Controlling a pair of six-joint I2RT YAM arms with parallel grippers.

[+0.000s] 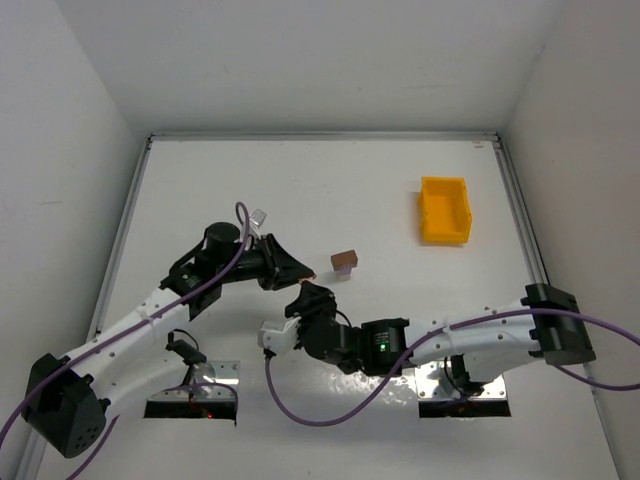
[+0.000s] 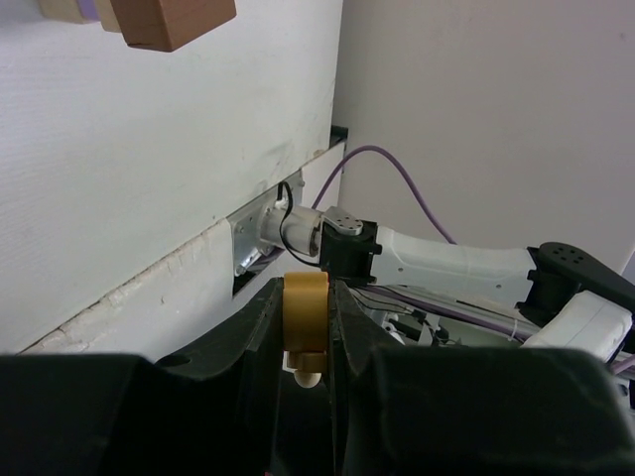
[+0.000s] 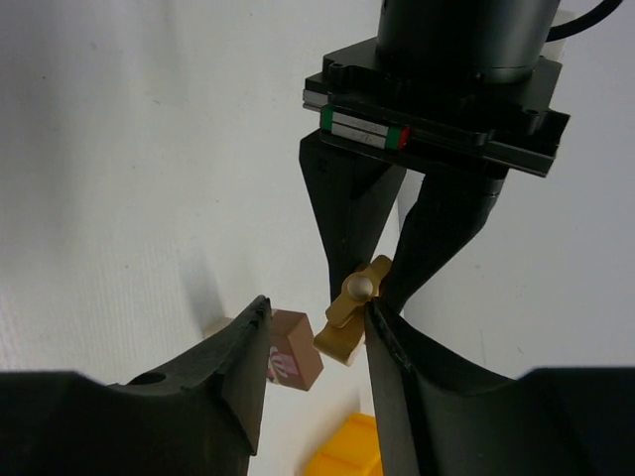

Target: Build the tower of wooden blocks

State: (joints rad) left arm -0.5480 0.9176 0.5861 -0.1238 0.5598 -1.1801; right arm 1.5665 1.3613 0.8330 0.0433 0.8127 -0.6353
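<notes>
Tan wooden peg [image 3: 349,319] to note first: pinched in left pincer [image 2: 306,296], shut narrow on it, held up off the worktop [image 1: 300,190]. Right pincer [image 3: 316,309] part open, holding nothing, reaching in with peg between the jaws, close to one finger [image 3: 382,337] and with a wide gap to the other. Contact between that finger and peg: cannot tell. Looks like a hand-over from left to right, judging by the pose. Tower [image 1: 345,261] low on the worktop, near both pincers, brown block over pale ones as far as the top view shows, pink marks on one face. Well apart from yellow bin [image 1: 445,210]. To do it well: centre right pincer on peg before closing, so as not to lever it out of left's hold. Grip the body rather than the round knob end, and keep clear of left's fingers. Release left only after a firm right-side hold, then back left straight out. Risks: small peg twisting or dropping mid-transfer, or an arm swing knocking the tower.
</notes>
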